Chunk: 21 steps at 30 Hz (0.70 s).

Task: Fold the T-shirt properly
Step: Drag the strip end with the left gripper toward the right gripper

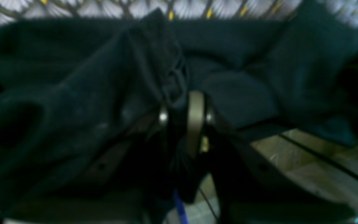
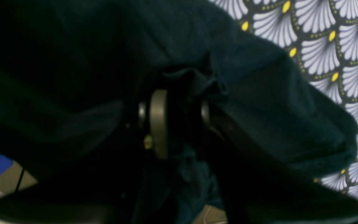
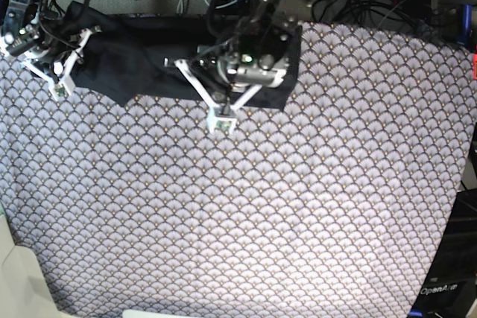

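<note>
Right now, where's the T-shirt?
In the base view, the T-shirt lies along the tablecloth's far edge, upper left, held between the right gripper and left gripper.

Left pincer (image 1: 183,116) pinching bunched fold of T-shirt (image 1: 73,102); patterned tablecloth (image 1: 110,7) beyond, blurred.

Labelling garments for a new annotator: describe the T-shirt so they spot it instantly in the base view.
Start from the tablecloth, a grey scallop print covering the whole table. Along its far edge lies a dark strip of cloth between the two arms: the T-shirt. It is plain black, wrinkled and unprinted, the only unpatterned fabric there, with the left gripper and right gripper both shut on it.
</note>
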Available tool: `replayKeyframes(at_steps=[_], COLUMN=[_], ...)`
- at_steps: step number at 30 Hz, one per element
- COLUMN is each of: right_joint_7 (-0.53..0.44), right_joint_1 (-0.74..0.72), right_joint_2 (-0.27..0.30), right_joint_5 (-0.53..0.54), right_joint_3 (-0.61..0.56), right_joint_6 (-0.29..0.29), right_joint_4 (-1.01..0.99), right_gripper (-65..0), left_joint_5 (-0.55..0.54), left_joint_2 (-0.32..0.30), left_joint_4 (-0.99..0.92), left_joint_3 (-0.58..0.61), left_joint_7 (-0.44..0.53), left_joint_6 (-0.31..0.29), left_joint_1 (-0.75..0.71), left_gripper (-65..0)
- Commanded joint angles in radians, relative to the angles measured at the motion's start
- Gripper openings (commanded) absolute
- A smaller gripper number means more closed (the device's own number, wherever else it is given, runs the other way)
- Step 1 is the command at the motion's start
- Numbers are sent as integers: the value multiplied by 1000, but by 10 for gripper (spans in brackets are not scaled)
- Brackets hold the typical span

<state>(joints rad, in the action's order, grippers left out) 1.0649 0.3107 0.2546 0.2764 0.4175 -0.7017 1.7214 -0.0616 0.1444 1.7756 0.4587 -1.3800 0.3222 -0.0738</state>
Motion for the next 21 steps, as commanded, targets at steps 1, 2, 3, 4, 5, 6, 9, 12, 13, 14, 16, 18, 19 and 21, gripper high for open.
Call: replayKeyframes(at_steps=[1, 2, 3, 4, 5, 6, 9, 12, 13, 14, 16, 18, 19, 21], right_joint_7=[-13, -13, -13, -15, -15, -15, -10, -13, -13, -13, -12, -12, -12, -12], right_joint_1=[-5, -5, -5, -5, -5, -5, -5, -5, -5, -5, -5, -5, -5, -5], right_joint_2=[13, 13, 13, 13, 13, 13, 13, 13, 13, 13, 13, 13, 13, 13], right_joint_5=[13, 13, 13, 13, 13, 13, 13, 13, 13, 13, 13, 13, 13, 13], right_joint_3=[4, 4, 4, 4, 4, 4, 4, 4, 4, 4, 4, 4, 4, 4], right_joint_6=[4, 4, 4, 4, 4, 4, 4, 4, 4, 4, 4, 4, 4, 4], right_joint_4=[15, 15, 13, 13, 13, 13, 13, 13, 13, 13, 13, 13, 13, 13], right_gripper=[-498, -498, -498, -498, -498, -498, -498, -498, -498, -498, -498, -498, -498, -498], left_joint_5=[-17, -17, -17, -17, -17, -17, -17, -19, -20, -31, -68, -85, -85, -90], left_joint_2=[13, 13, 13, 13, 13, 13, 13, 13, 13, 13, 13, 13, 13, 13], left_joint_4=[8, 5, 0, -1, -1, -1, -4, -30, -30, -30, -32, -41, -46, -55], left_joint_3=[8, 10, 22, 41, 61, 81, 128, 160, 167, 179, 194, 193, 193, 194], left_joint_7=[20, 34, 52, 70, 81, 87, 92, 98, 107, 116, 126, 127, 127, 127], left_joint_6=[2, 2, 2, 2, 2, 4, 7, 4, 1, 1, 1, 1, 1, 1], left_joint_1=[19, 24, 25, 36, 50, 58, 65, 84, 90, 90, 101, 102, 110, 130], left_gripper=[-650, -650, -650, -650, -650, -650, -650, -650, -650, -650, -650, -650, -650, -650])
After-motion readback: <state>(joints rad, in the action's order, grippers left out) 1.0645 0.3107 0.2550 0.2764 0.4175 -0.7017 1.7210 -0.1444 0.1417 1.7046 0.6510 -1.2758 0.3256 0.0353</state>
